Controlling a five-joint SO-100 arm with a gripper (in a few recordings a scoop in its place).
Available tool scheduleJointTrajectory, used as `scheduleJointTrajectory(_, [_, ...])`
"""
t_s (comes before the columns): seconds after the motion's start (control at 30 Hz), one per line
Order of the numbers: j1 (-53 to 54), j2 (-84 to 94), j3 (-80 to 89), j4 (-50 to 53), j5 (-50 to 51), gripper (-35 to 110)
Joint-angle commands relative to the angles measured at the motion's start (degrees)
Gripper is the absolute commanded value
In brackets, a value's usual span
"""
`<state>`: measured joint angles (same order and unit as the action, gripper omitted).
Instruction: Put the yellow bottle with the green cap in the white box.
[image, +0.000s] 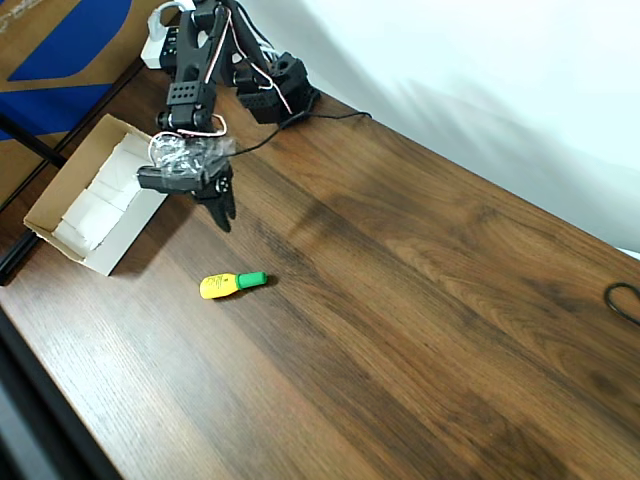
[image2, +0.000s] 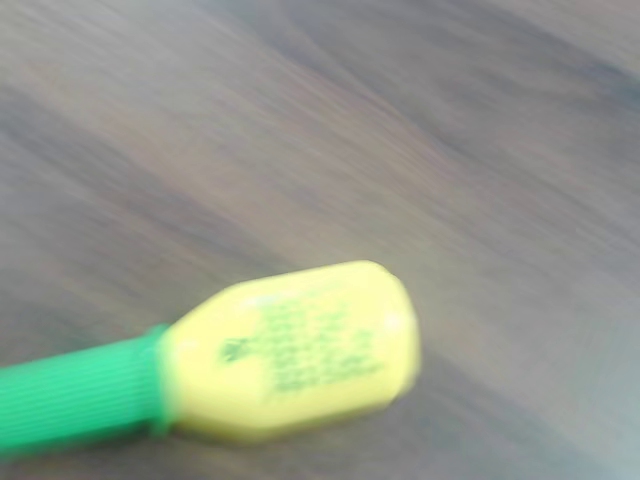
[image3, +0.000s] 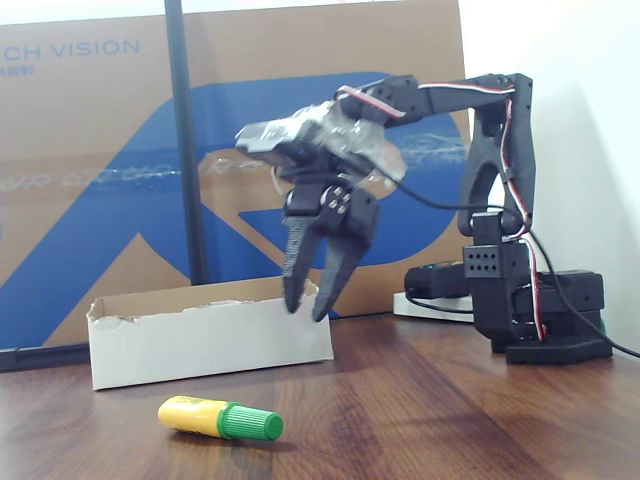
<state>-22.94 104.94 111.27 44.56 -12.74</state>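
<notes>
Overhead view inventory, by size: dark wood-grain worktop (image: 420, 300), carrying all items; brown-and-blue cardboard carton (image3: 90, 190) standing behind as backdrop; black arm (image: 195, 60) reaching from its base at the far edge; white box (image: 60, 235), open-topped at the worktop's left edge, padding inside, ready to receive. Gripper (image3: 308, 300): empty, fingers apart and pointing down, hanging above the worktop between box and bottle, apparently poised to descend. Yellow bottle with the green cap (image: 230, 284): lying on its side on bare worktop, near the box, well outside it, ungrasped.
</notes>
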Motion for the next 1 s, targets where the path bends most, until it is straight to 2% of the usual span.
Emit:
scheduleJointTrajectory(0.0, [2.6,1.1,-1.6,-1.5,0.2,15])
scheduleJointTrajectory(0.13, [6.3,-3.6,-6.2,-0.5,0.5,15])
scheduleJointTrajectory(0.27, [8.0,-10.3,-15.2,6.3,1.9,17])
scheduleJointTrajectory(0.4, [7.2,-13.4,-18.5,8.9,1.8,18])
scheduleJointTrajectory(0.7, [0.9,-18.1,-21.4,6.4,5.0,19])
scheduleJointTrajectory(0.97, [-2.5,-27.2,-30.7,6.1,5.1,19])
